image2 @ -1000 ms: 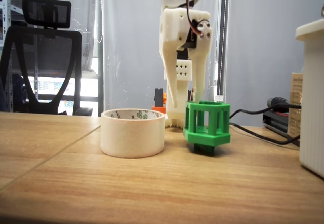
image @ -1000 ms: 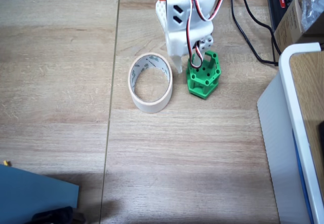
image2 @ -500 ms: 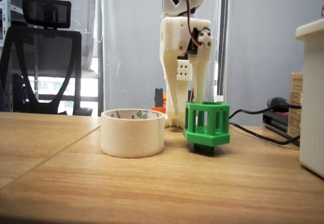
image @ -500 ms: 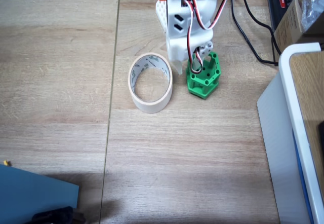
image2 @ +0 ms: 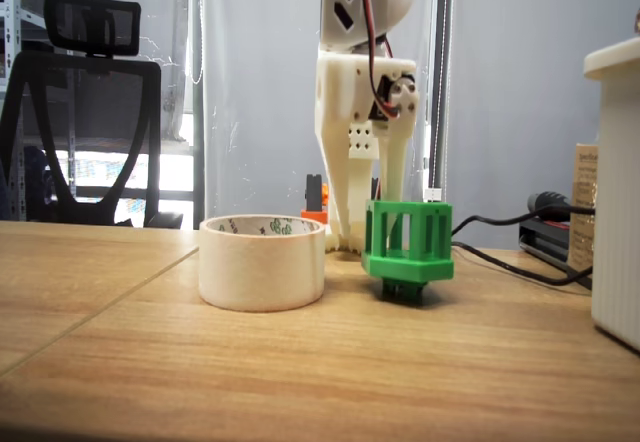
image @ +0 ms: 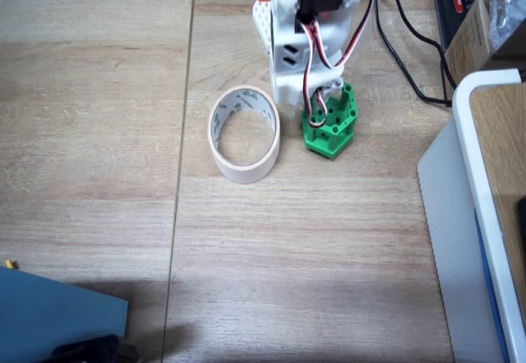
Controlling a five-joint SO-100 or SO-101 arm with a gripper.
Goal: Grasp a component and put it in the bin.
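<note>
Green hexagonal cage component upright on the table, just right of a cream tape ring lying flat.

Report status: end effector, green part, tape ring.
End effector down at green component, fingers straddling its left wall, grip unconfirmed. Component on table, right of tape ring. Ring empty, path clear.
</note>
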